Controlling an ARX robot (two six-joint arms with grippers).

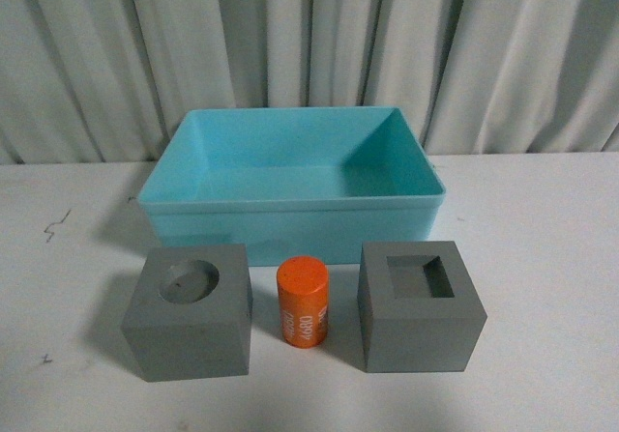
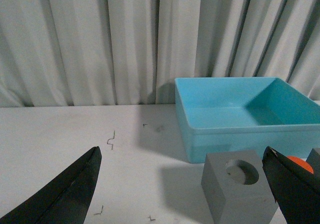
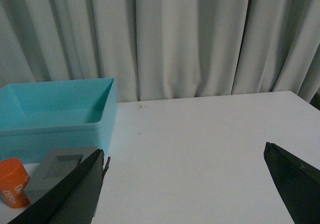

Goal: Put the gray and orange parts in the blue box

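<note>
On the table (image 1: 542, 258) you find the tub (image 1: 290, 224) rearmost, and before it, left to right, round-recess cube (image 1: 189, 335), cylinder (image 1: 303, 302), square-recess cube (image 1: 421, 333).

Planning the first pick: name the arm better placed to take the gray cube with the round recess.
Left, probably. The round-recess cube stands left of the orange cylinder, and the left gripper, fingers open, has it in its wrist view. The right wrist view does not show it.
</note>
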